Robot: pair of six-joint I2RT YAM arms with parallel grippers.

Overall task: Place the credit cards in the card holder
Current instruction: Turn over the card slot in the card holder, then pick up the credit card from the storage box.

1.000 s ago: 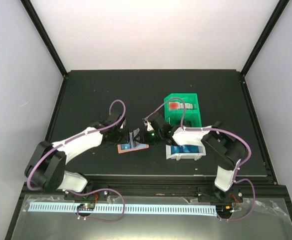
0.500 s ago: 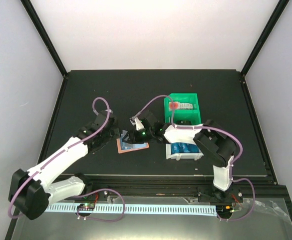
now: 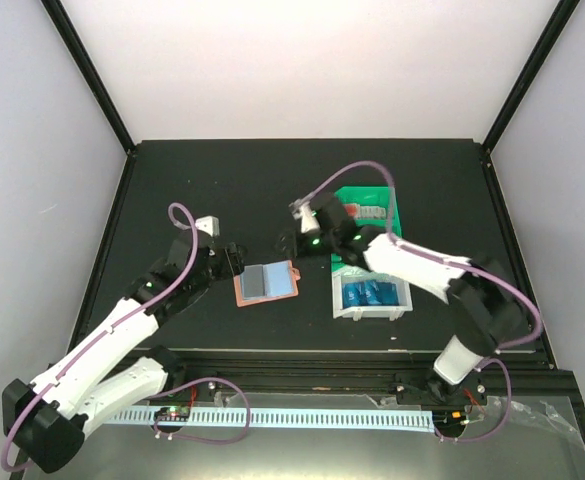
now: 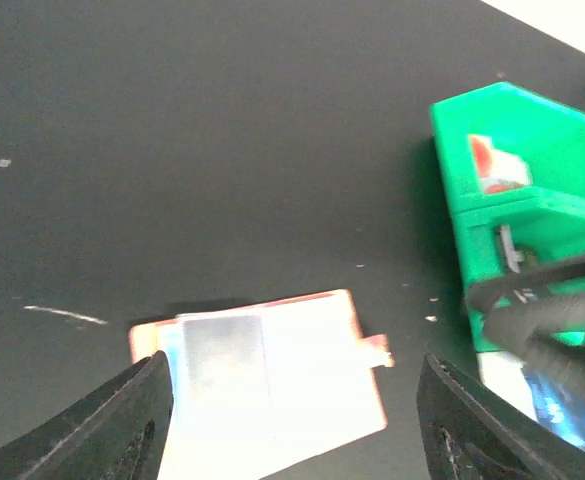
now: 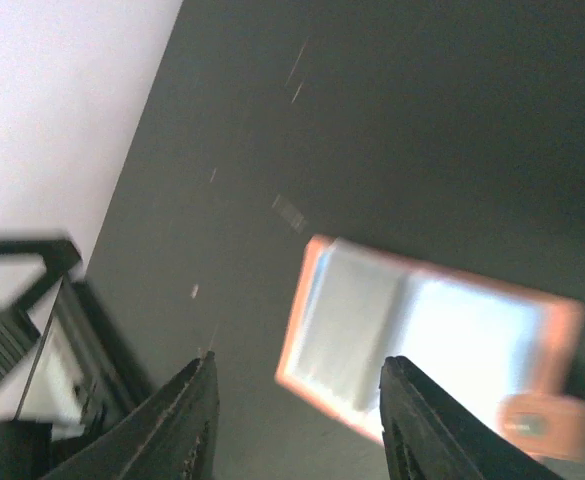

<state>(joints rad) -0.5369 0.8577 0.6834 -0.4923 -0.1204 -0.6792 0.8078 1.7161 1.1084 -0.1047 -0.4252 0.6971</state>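
Two grippers hang by the open holder [image 3: 268,282], both with jaws apart and nothing between them. The left gripper [image 3: 234,258] is just off the holder's left edge, and the right gripper [image 3: 288,243] is just past its far right corner. The holder lies flat on the table [image 3: 172,190], pockets up, with its long axis running left to right and its snap tab pointing right. Whether a card already sits in a pocket cannot be told.

The loose cards [image 3: 370,293] show as several blue pieces in the white bin [image 3: 339,310], right of the holder and near the table's front edge. The green bin [image 3: 370,200] is just beyond it. The next move probably turns on this: the cards lie to the right and nearer than both grippers, well apart from the left one. The right arm already reaches across above that bin, so it looks better placed to fetch a card while the left gripper steadies the holder. How the cards lie in the bin is too small to tell.
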